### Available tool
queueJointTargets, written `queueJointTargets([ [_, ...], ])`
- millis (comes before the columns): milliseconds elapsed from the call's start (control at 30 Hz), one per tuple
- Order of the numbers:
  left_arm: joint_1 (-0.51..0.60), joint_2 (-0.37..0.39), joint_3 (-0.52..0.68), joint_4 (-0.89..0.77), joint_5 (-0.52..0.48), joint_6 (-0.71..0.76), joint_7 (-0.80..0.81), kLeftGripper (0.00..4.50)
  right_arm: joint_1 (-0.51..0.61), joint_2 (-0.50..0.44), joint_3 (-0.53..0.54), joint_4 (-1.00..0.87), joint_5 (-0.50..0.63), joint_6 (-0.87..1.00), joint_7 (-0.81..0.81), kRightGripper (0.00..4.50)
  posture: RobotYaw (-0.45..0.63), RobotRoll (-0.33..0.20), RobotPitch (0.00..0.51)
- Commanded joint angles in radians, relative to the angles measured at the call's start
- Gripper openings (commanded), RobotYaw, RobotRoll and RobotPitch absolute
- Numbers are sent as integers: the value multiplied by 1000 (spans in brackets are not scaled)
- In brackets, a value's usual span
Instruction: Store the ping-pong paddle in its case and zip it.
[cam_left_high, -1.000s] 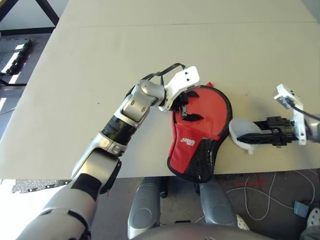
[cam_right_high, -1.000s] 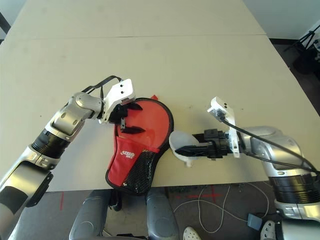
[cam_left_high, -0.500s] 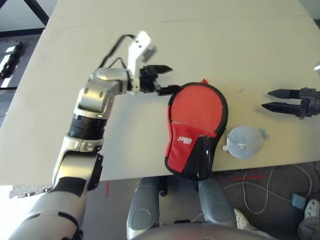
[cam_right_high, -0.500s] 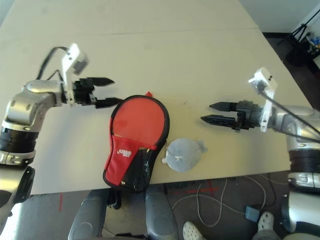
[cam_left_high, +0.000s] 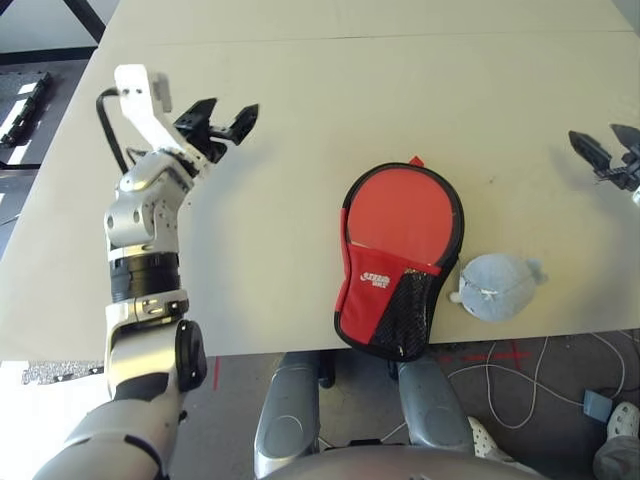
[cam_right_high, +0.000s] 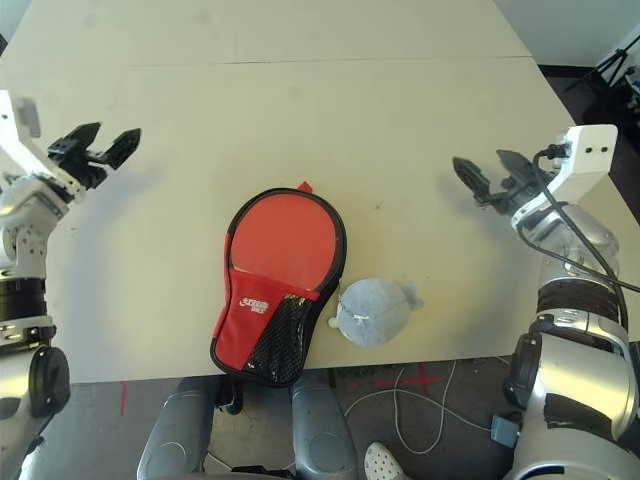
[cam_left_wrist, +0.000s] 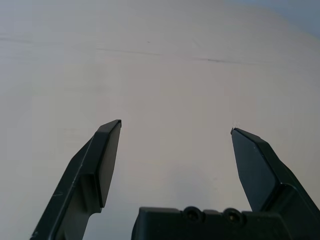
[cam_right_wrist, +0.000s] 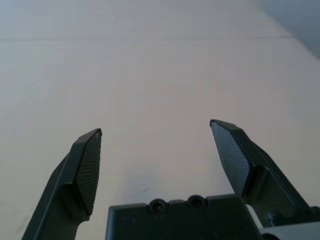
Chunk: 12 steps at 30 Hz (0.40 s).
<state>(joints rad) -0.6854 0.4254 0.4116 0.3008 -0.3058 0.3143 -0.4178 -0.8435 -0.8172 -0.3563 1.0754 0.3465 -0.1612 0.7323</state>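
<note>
Big pale table (cam_left_high: 290, 110) over a grey floor (cam_right_high: 95, 430), with a seam running across it toward the far edge. Past the near edge there's a loose white cable (cam_right_high: 440, 425) on the floor, plus a light clog-type shoe (cam_right_high: 382, 463). Off beyond the right edge you can see a black tripod (cam_right_high: 607, 70).

The paddle case (cam_left_high: 388, 300) is lying flat close to the near edge — narrow end toward that edge, round end pointing at the far one. It's red with a white logo, a black mesh pocket (cam_left_high: 405, 312) and black trim all round, and a little red tab (cam_left_high: 416, 161) pokes out at the round end. As for the ping-pong paddle, I can't tell if it's inside, and I can't make out how far the zipper is closed either.

There's a grey-blue plush (cam_right_high: 370, 312) right beside the case, on the side toward the table's right edge, also close to the near edge.

Left gripper (cam_left_high: 233, 104) is up over the table toward the left edge, fingers spread wide with nothing between them. Right gripper (cam_right_high: 480, 157) is the same deal over toward the right edge — fingers spread, holding nothing, well apart from the case.
</note>
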Motion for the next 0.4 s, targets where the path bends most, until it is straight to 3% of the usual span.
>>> queueJointTargets([
  [33, 56, -6, 46, 12, -5, -55, 82, 4500, -5, -4, -62, 28, 19, -66, -49, 4457, -95, 0, 292],
  [400, 99, 1, 43, 49, -14, -141, 130, 4500, 10, 2, -115, 50, 22, -119, -94, 4457, -91, 0, 275],
])
